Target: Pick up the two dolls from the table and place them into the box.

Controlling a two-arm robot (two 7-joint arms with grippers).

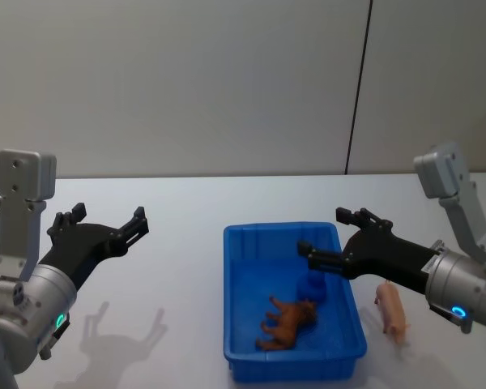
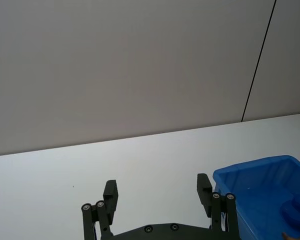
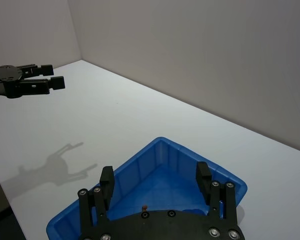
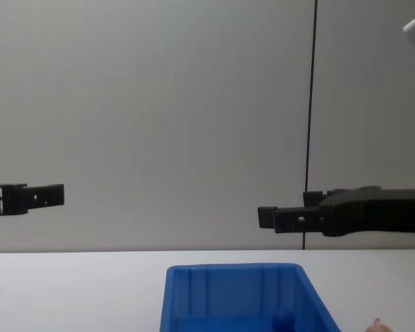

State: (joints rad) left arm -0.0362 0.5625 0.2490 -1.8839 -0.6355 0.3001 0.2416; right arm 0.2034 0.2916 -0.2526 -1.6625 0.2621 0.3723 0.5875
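We find the dark blue doll [image 1: 312, 288] inside the blue box [image 1: 243, 243], close to its right wall. In the head view its top is hard to separate from the dark finger above it. In the chest view just its crown rises over the bottom edge. A brown four-legged animal toy [image 1: 290, 322] lies on its side nearer to us in the same box, and we cannot tell whether the two touch.

The peach-pink doll [image 1: 391, 309], shaped like a pig, lies on the white counter [image 1: 170, 267] just beside the box's right wall, outside it. From the chest view we make out no more than its tiny curl and the rounded top of its rump, cut off at the bottom edge.

The right end effector [image 1: 322, 232] hovers above the far right part of the box, over the dark blue doll. Its fingers are spread wide, gripping nothing and touching nothing. The left end effector [image 1: 105, 227] hangs raised over bare counter well to the left of the box, equally wide and empty, with its shadow [image 1: 121, 332] on the counter below.
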